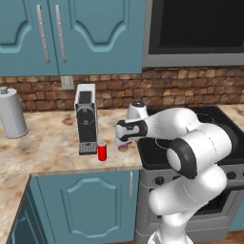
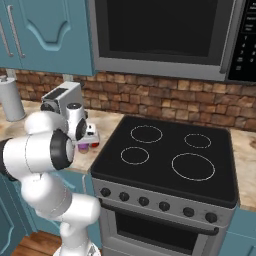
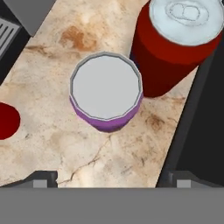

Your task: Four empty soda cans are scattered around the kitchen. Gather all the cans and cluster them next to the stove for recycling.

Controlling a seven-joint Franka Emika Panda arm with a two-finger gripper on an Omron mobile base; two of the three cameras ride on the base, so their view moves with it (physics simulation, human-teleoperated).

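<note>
A: Where is the purple soda can (image 3: 106, 92)?

B: It stands upright on the counter (image 3: 52, 144), right under the hand. In the hand view you look down on its flat grey top. In the left base view the arm hides most of it, so just a purple bit (image 1: 123, 147) peeks out below the hand.

A: Is the gripper (image 3: 112, 178) holding it?

B: No. The two finger tips (image 3: 40, 178) sit far apart at the bottom of the hand view, one on each side, and the can is ahead of them and not touched. The gripper is wide open.

A: What is next to that can?

B: A red soda can (image 3: 175, 48), just beside it, by the black edge of the stove (image 3: 201, 127). Its top is cut off by the edge of the hand view. I cannot tell if the two cans touch.

A: Any more cans?

B: One more red can (image 1: 102, 151) stands by the foot of the coffee machine (image 1: 86, 119). In the hand view only a red slice of it (image 3: 8, 121) shows at the left edge.

A: And from the right side?

B: The arm covers a lot there. You see small purple (image 2: 83, 147) and red (image 2: 93, 145) bits under the hand, next to the stove (image 2: 165, 155). They are too small to make out well.
</note>
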